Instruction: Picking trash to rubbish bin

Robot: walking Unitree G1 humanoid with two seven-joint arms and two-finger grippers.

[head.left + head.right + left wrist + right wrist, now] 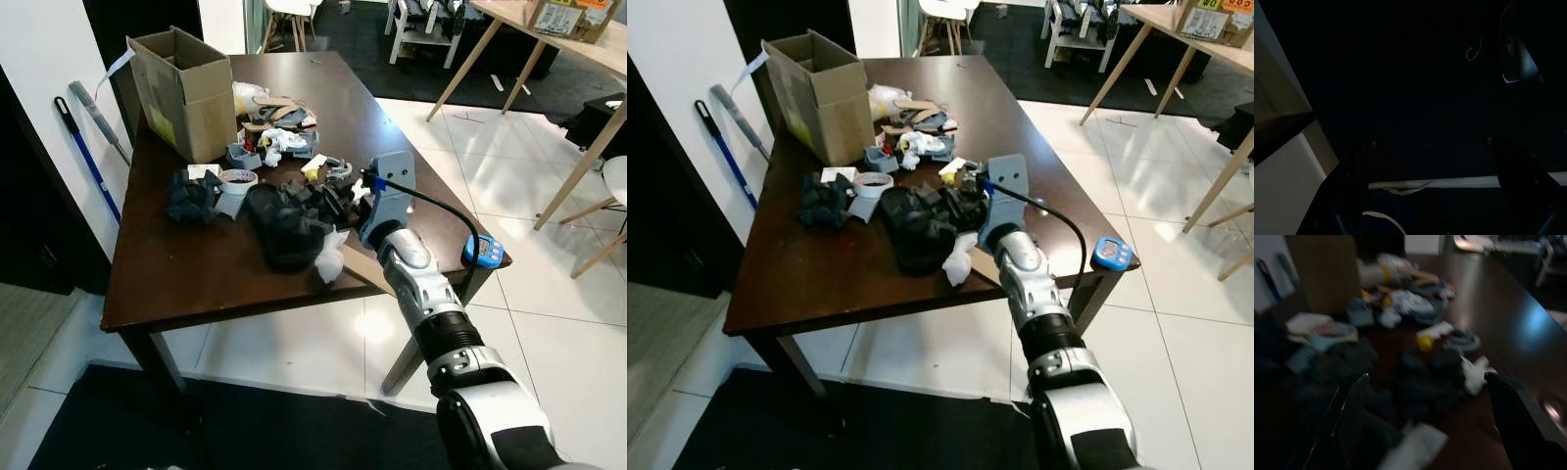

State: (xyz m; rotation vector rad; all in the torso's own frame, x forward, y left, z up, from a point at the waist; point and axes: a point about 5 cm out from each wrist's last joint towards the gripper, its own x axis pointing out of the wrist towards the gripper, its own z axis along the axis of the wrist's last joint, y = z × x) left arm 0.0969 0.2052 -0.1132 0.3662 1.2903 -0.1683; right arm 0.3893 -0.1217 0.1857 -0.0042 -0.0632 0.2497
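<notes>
- On the dark table — trash pile, cardboard box.
- Right gripper over the pile, fingers spread.
- Left gripper in shade — fingers apart.

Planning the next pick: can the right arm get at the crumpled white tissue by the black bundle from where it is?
Probably yes. The right pincer is open over the pile, and the white tissue lies uncovered at the table edge right beside that arm's wrist, touching only the black bundle.
</notes>
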